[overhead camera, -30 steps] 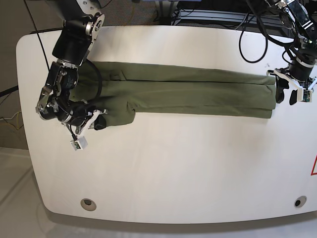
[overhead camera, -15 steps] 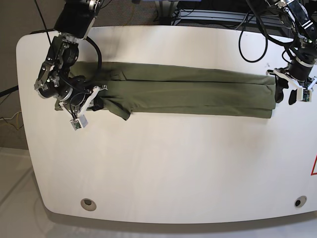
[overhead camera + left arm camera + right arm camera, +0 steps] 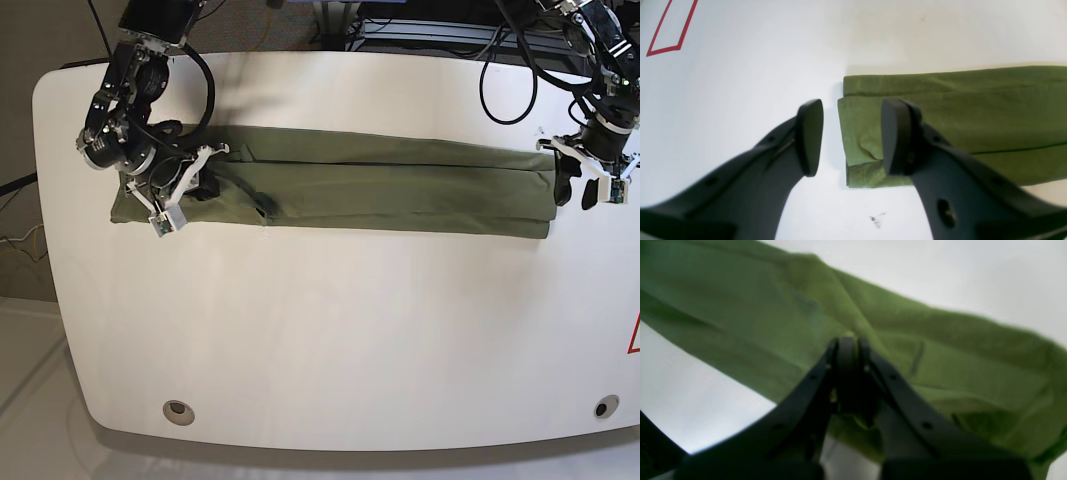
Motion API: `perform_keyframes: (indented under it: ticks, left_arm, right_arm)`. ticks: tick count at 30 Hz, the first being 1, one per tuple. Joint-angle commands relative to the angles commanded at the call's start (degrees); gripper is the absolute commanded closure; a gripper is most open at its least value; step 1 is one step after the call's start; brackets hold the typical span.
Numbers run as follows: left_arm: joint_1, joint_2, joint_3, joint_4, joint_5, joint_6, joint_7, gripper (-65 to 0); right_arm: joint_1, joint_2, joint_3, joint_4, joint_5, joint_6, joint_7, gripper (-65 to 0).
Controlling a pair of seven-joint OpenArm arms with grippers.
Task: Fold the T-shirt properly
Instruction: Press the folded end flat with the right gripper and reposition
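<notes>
Olive-green cotton T-shirt [image 3: 380,185] risks bunching if the right gripper [image 3: 848,350], pinched closed on fabric, slips; the left gripper [image 3: 851,136] gapes empty astride its hem.

Both arms [image 3: 135,80] built of black cylindrical segments. Black cables [image 3: 505,70] looped along upper links. White brackets [image 3: 175,195] fitted at wrists. Fingers [image 3: 810,136] matte black, curved, flat oval pads; small round holes [image 3: 945,213] seen along finger bodies.
</notes>
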Motion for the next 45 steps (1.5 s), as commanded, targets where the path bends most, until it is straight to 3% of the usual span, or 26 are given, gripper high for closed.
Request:
perform_keyframes:
  ticks: [17,27,34,37,45]
  left_arm:
    - [0.0,-0.1,0.2,-0.1,0.0,-0.1,0.0,-26.8]
    - [-0.3,-0.1,0.1,-0.5,-0.2,0.0,0.0,-27.3]
    - [0.1,-0.3,0.2,-1.8,-0.2,0.2,0.8,-27.5]
    - [0.2,-0.5,0.3,-2.3,-0.2,0.2,1.1,-27.9]
    - [-0.2,-0.1,0.3,-1.3,0.0,0.4,0.6,-28.1]
  right_arm:
    - [-10.0,-0.4,-9.9,5.9,2.5,0.0,1.8,0.0]
    - [-6.2,0.2,-10.0,-1.3,9.1,0.0,0.2,0.0]
    - [-5.6,0.7,-9.5,-3.0,7.3,0.0,-0.1,0.0]
    - [-5.5,1.2,-9.5,-3.3,6.5,0.0,-0.1,-8.0]
    - [-5.3,2.5,-9.2,-5.8,3.2,0.0,2.4,-38.9]
